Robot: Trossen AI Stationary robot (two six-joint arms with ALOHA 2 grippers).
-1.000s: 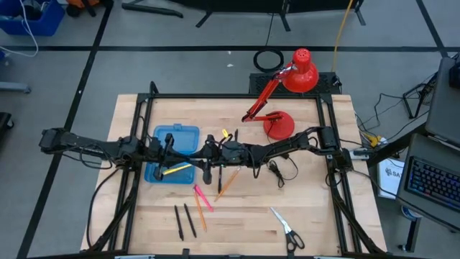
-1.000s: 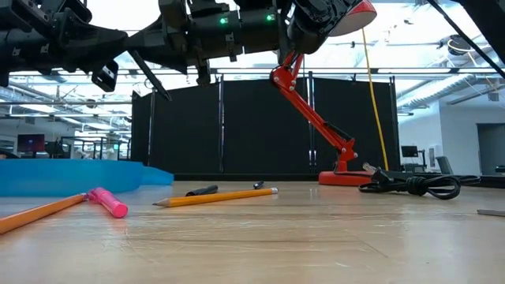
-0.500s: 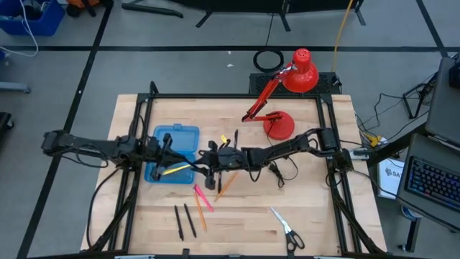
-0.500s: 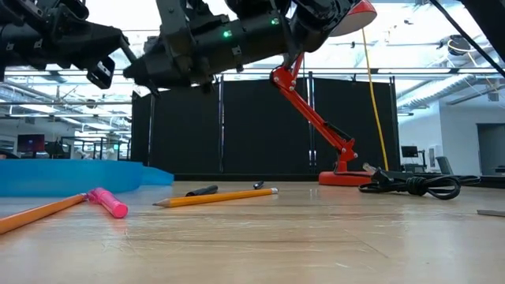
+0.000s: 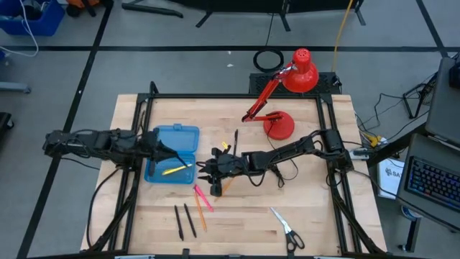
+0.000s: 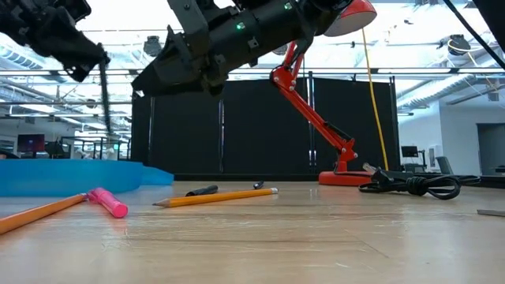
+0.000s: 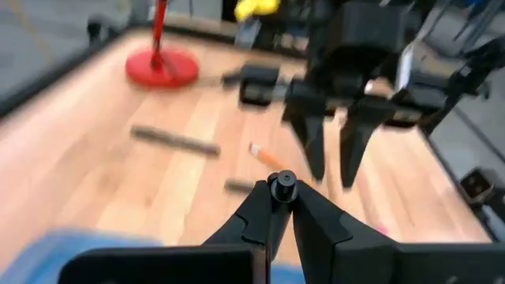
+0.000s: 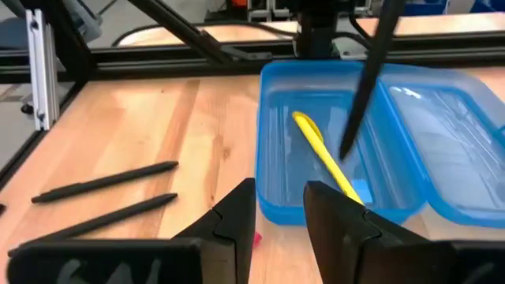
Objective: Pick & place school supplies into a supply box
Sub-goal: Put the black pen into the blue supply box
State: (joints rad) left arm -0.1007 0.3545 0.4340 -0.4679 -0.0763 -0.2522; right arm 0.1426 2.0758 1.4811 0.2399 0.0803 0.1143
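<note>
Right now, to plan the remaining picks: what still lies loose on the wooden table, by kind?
Thin black pens: 3
Orange pencils: 2
Pink marker: 1
Black-handled scissors: 1
Short black piece: 1
Total: 8

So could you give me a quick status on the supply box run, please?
Left gripper shut on black pen, over blue box. Right gripper open, empty, beside box. Yellow pen already inside. Nothing blocking.
</note>
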